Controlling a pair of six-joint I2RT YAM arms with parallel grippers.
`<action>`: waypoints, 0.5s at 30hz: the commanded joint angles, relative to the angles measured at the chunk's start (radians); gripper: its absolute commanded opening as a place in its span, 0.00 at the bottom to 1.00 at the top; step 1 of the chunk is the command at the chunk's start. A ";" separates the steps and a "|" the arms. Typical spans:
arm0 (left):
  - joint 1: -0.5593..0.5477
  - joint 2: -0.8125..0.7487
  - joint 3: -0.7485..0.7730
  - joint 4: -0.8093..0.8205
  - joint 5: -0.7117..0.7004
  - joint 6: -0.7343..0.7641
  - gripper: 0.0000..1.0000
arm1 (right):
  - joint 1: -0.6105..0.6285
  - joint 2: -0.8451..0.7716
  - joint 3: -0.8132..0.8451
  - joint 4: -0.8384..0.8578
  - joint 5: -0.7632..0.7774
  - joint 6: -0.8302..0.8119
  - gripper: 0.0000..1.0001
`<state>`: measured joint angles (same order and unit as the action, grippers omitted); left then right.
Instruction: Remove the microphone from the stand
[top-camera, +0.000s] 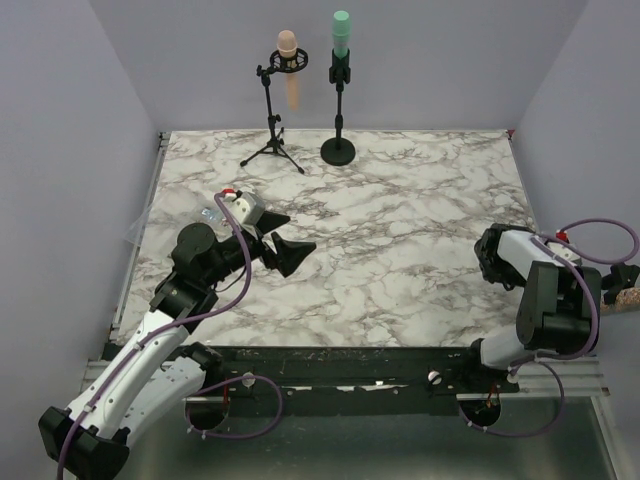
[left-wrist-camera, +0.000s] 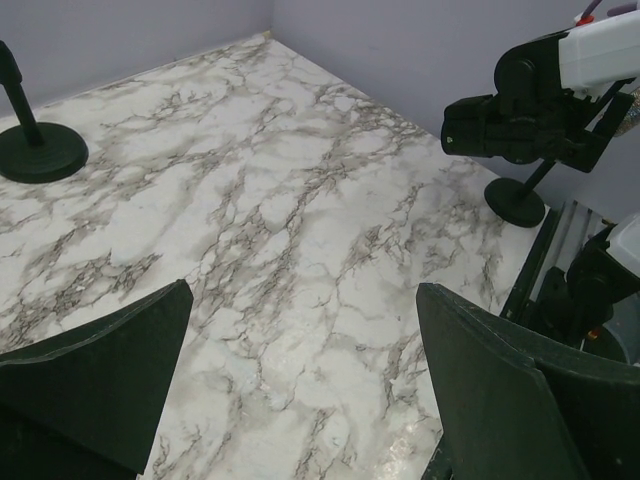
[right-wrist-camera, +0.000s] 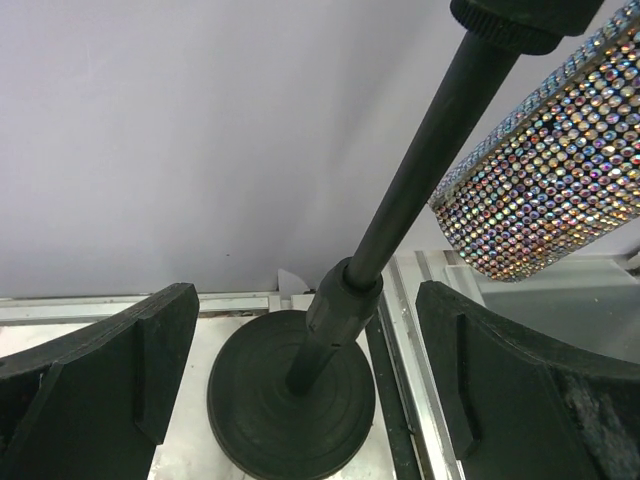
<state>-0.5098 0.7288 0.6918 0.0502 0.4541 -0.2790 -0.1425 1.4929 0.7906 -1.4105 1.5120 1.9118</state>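
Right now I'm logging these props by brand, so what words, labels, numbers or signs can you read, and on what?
No text is readable in any view.
The peach microphone, green microphone, sparkly microphone and its black stand show no label, brand or number.

A table (top-camera: 400, 230) with a white top veined in grey and brown, like marble, is enclosed on three sides by plain pale lilac walls: a back wall (top-camera: 430, 60), a left wall (top-camera: 60, 140) and a right wall (top-camera: 590, 110). Along the near edge a dark rail (top-camera: 350, 362) is fixed, and below it a dull grey metal surface (top-camera: 380, 440) is seen. The scene is lit evenly and softly. A faint sheen is shown on the tabletop in the left wrist view.
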 joint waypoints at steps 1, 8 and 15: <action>-0.011 -0.002 0.015 0.004 0.014 0.014 0.99 | -0.024 0.030 0.008 -0.008 0.139 0.057 1.00; -0.018 0.015 0.016 0.001 0.011 0.020 0.99 | -0.061 0.074 0.011 -0.008 0.157 0.107 1.00; -0.023 0.023 0.016 -0.003 0.008 0.027 0.99 | -0.077 0.079 0.030 -0.008 0.179 0.117 0.91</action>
<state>-0.5259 0.7483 0.6918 0.0498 0.4541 -0.2699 -0.2035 1.5635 0.7956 -1.4128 1.5219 1.9644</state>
